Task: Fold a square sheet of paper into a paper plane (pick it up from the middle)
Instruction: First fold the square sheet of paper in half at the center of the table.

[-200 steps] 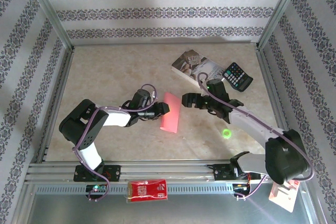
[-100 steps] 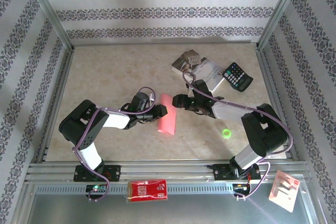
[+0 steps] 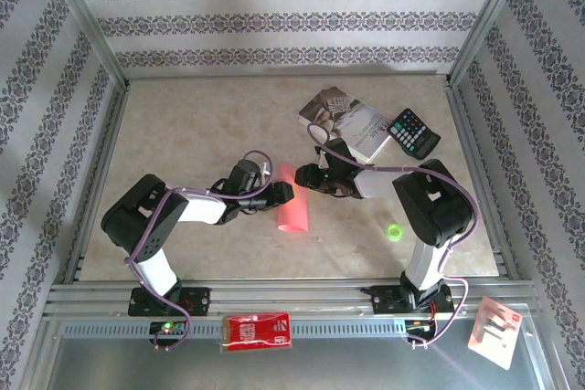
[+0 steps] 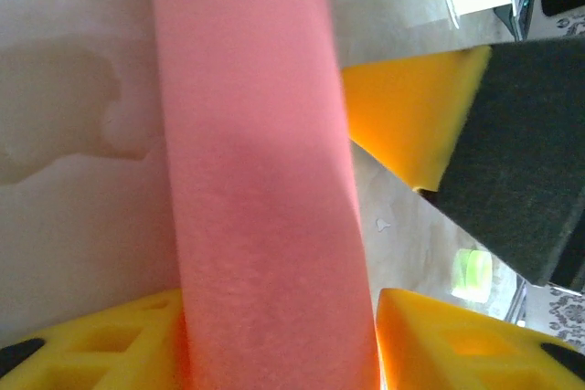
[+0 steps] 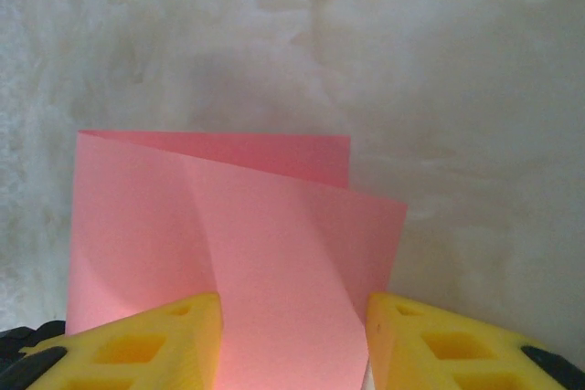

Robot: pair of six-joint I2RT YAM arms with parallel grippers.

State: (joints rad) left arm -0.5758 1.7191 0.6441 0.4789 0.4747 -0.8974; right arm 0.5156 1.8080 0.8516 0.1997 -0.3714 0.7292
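While the square sheet of paper (image 3: 294, 212) lies doubled over into a narrow pink strip near the middle of the table (image 3: 183, 125), the top view has the 2 arms meeting around its middle. The left gripper (image 3: 285, 194) reaches in from the left and the right gripper (image 3: 305, 176) from the right, probably so that each can control 1 flank of the fold. The book (image 3: 352, 121) and calculator (image 3: 413, 132) sit side by side at the far right, out of the work.

From the left wrist, the sheet runs straight up the view as a softly rounded band that passes between the left gripper's 2 yellow fingers (image 4: 101, 344). Its jaws stand partway apart, flanking the band. Whether they press it, I cannot tell. The right gripper's yellow tip sits just beside the sheet's right edge.

From the right wrist, 2 layers show, with 1 flap lying askew over the other and the corners not matched. The sheet passes between this gripper's jaws, which are also partway apart, and a real pinch cannot be confirmed. Judging by this, the first lengthwise fold is not yet squared, and no plane shape exists so far.
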